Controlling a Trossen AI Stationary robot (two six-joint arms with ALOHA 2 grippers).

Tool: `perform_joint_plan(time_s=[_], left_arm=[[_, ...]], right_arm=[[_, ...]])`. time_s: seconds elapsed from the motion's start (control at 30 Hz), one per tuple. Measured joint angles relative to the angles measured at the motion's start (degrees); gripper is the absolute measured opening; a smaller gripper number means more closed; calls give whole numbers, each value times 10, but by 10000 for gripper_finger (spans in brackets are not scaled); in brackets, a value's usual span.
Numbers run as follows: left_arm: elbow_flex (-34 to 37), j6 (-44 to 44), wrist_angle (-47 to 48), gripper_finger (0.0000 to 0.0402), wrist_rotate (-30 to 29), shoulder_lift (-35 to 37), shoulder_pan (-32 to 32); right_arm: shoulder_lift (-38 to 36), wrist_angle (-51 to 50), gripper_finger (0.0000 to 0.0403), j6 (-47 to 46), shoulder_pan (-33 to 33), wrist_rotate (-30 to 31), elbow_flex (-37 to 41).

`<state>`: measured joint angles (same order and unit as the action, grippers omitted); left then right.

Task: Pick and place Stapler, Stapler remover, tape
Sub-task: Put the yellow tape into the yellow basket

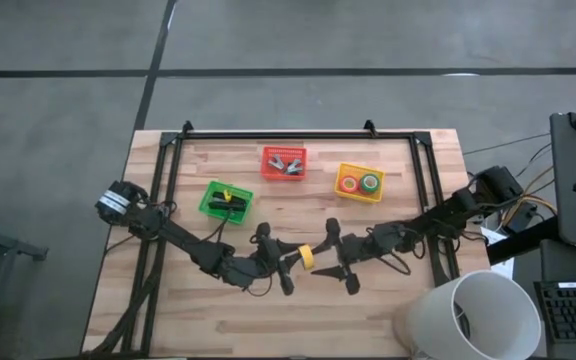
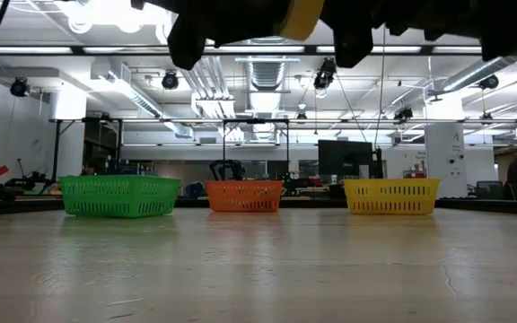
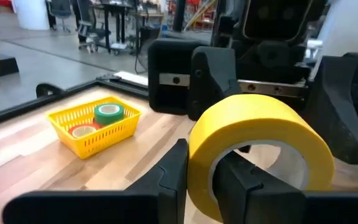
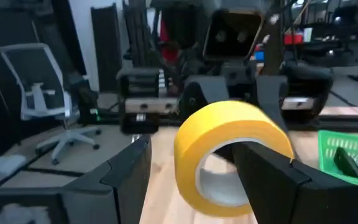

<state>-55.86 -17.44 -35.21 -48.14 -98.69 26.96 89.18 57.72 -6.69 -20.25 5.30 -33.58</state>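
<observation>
No lettering, label, brand mark, number or sign can be read in any of the views. The yellow tape roll (image 3: 260,155) shows a plain band, the baskets carry no print, and the screens and fixtures in the room behind the tabletop (image 1: 298,300) are too indistinct to make out.

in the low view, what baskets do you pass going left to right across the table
green basket → orange basket → yellow basket
</observation>
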Motion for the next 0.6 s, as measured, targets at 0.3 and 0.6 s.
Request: perform_joint_plan(time_s=[0.3, 0.6], left_arm=[[0, 15, -4, 60, -9, 1, 6], [0, 26, -11, 61, -16, 1, 1]], right_arm=[[1, 12, 235, 9, -5, -48, 1], [19, -1, 218, -10, -5, -23, -8]])
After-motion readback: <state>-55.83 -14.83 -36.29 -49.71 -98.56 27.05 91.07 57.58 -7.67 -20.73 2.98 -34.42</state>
